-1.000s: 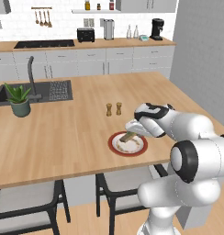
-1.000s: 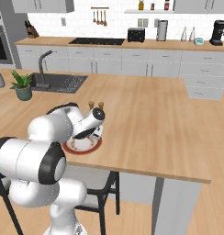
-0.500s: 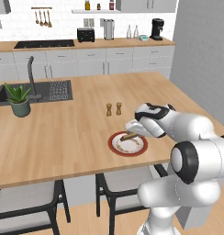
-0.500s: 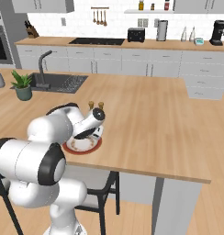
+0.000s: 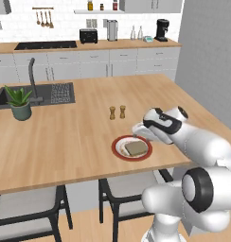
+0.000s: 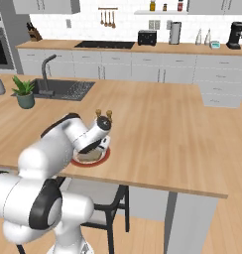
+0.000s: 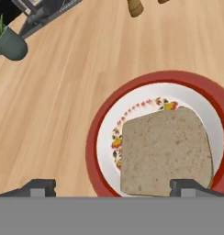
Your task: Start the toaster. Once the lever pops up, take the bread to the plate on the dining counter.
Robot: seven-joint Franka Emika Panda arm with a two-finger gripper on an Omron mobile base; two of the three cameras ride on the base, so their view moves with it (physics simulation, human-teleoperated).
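On the large island with the light wooden counter point(image 5: 79, 137), everything can be placed from the small round white plate with its red rim point(image 5: 118, 150), which sits close to the counter's near edge. Far to the left of the plate, a green potted plant in a dark grey-green pot point(image 5: 19, 102) stands beside the dark sink with its tall grey tap point(image 5: 33, 80). Just beyond the plate, further from the near edge, two small wooden shakers point(image 5: 117, 112) stand side by side.

On the plate itself lies the square tan-brown slice of bread point(image 5: 136, 148), flat, resting toward the plate's right half in the hand view, with a little floral pattern of the plate's white centre showing beside it point(image 7: 118, 137). Nothing grips the bread.

Directly over the plate and slightly to its right hangs the white arm's two-finger gripper point(image 7: 113, 186). Its jaws are spread wide, one dark tip off the plate's left rim over bare wood, the other above the slice's near corner, neither pinching anything.

Well behind the plate, on the wall counter at the back of the kitchen, stands the glossy black boxy toaster point(image 5: 88, 35), with a steel canister appliance point(image 5: 111, 30) just to its right and a black coffee machine point(image 5: 161, 29) further right.
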